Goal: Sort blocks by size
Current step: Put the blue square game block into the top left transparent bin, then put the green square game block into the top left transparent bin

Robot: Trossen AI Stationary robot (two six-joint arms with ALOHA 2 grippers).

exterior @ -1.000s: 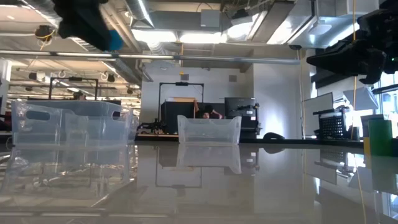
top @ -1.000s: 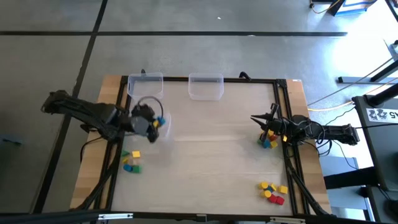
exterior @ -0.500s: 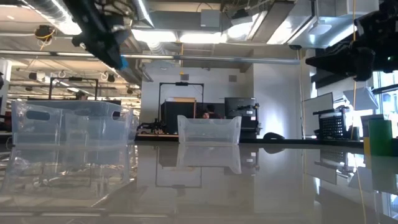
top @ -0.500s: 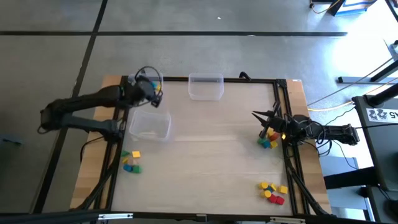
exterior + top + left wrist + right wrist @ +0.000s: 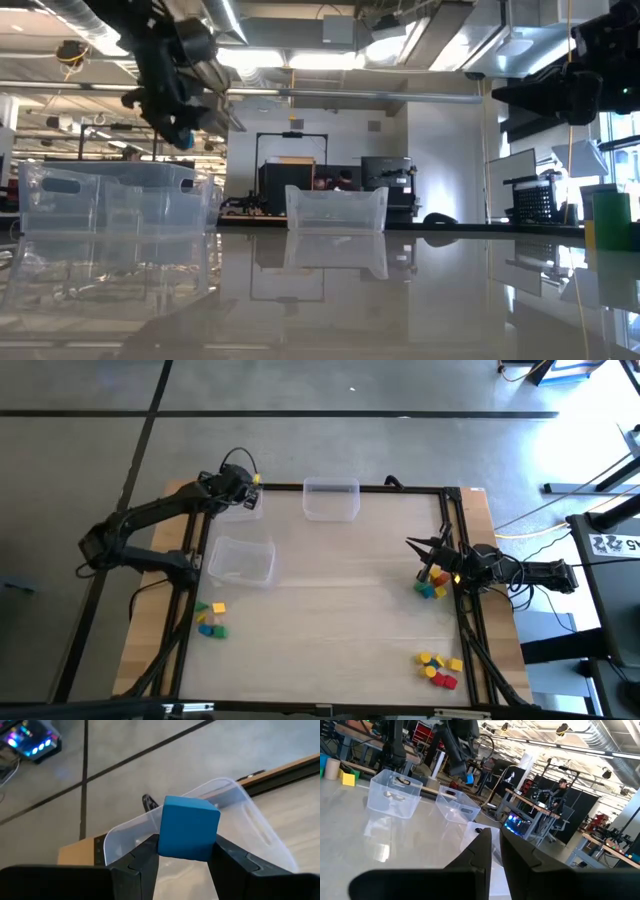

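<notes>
My left gripper [image 5: 243,488] is shut on a blue block [image 5: 189,826] in the air over the clear bin [image 5: 252,815] at the table's far left corner. In the low view the block [image 5: 184,140] hangs just above the bins. My right gripper [image 5: 424,552] is shut and empty at the table's right side, above a small heap of blocks [image 5: 432,587]. Other blocks lie on the table in a group at the near left [image 5: 210,619] and a group at the near right [image 5: 438,668]. My left gripper pinches the blue block by two opposite sides [image 5: 163,840] between its two fingers. The fingers slant down from the table's left. The block is lifted clear, over the far left bin.
A second clear bin [image 5: 241,561] stands on the table's left side and a third [image 5: 331,499] at the far edge's middle. The table's middle [image 5: 340,600] is bare wood. The table's dark frame rails [image 5: 462,630] run along its edges.
My left gripper has carried the blue block from above the left-side bin toward the table's far edge and has come down a little; it now hangs over the far left bin. It has stayed shut on the block.
</notes>
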